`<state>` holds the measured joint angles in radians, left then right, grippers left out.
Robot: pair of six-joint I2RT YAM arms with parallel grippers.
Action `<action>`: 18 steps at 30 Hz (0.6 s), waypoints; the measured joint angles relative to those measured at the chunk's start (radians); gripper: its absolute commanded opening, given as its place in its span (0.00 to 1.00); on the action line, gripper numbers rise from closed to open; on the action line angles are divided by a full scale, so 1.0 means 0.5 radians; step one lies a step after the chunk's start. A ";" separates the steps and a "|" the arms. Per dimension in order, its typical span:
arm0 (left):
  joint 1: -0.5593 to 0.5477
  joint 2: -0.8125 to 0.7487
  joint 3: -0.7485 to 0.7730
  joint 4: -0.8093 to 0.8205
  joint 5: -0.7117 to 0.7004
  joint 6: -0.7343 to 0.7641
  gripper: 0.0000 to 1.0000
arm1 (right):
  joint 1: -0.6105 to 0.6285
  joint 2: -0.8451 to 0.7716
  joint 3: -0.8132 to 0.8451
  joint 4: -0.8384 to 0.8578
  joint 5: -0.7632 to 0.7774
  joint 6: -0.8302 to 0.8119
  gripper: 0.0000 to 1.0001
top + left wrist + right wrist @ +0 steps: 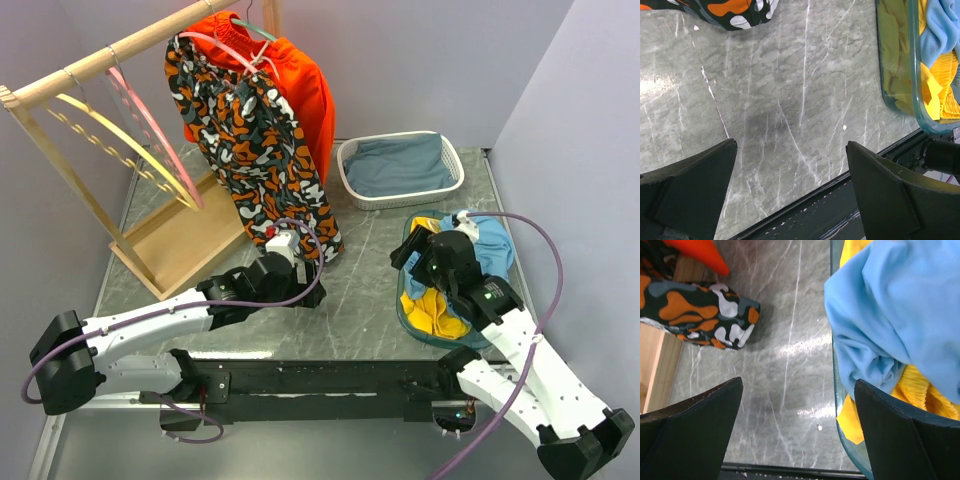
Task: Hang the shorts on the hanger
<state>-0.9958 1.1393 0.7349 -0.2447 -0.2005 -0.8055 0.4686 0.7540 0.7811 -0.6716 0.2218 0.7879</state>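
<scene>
The light blue shorts lie crumpled in a clear teal bin at the right, on top of yellow cloth. The thin pink hanger hangs bare on the wooden rack rail at the left. My right gripper hovers open at the bin's left rim; in its wrist view the shorts are up right of the gripper, untouched. My left gripper is open over bare table near the front edge, nothing between its fingers; the shorts show at far right.
Camouflage shorts on another pink hanger and orange shorts hang on the rack, their lower ends above the table. A yellow hanger hangs further left. The rack's wooden base sits on the left. A white basket with grey-blue cloth stands at the back.
</scene>
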 measured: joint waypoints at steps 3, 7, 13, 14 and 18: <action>0.000 -0.002 0.000 0.000 0.002 0.000 0.96 | -0.006 0.011 0.043 -0.005 0.050 -0.004 1.00; -0.001 -0.024 0.000 -0.002 0.004 0.002 0.96 | -0.047 0.063 0.109 -0.001 0.094 -0.018 1.00; 0.000 -0.041 0.008 -0.045 0.001 0.016 0.96 | -0.365 0.256 0.224 -0.004 0.105 -0.078 1.00; -0.001 -0.041 0.017 -0.065 -0.003 0.016 0.96 | -0.444 0.295 0.248 -0.002 0.104 -0.088 1.00; 0.000 -0.043 0.075 -0.124 -0.012 0.030 0.96 | -0.736 0.394 0.283 0.010 0.087 -0.099 1.00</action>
<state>-0.9958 1.1179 0.7723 -0.3069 -0.2066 -0.7906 0.1005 0.9508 0.9226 -0.6666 0.2653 0.7383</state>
